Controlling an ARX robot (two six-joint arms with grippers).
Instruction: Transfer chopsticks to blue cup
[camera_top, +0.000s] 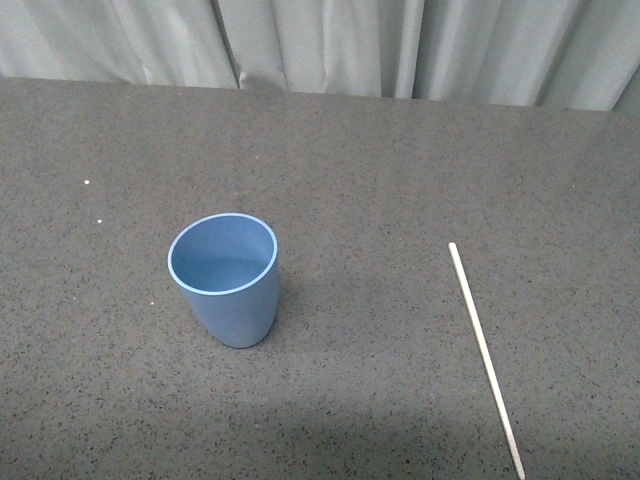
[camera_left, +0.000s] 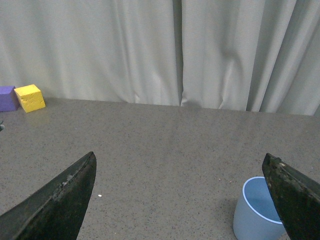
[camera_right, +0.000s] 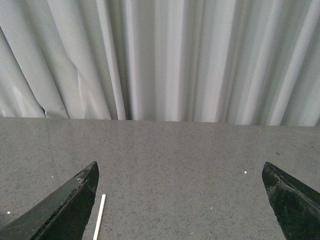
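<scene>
The blue cup stands upright and empty on the dark grey table, left of centre in the front view. The chopstick lies flat to the right of it, running from mid-table toward the near edge. Neither arm shows in the front view. In the left wrist view my left gripper is open and empty above the table, with the cup beside one finger. In the right wrist view my right gripper is open and empty, and the chopstick's end lies next to one finger.
A pale curtain hangs along the table's far edge. A yellow block and a purple block sit at the far edge in the left wrist view. Small white specks dot the table.
</scene>
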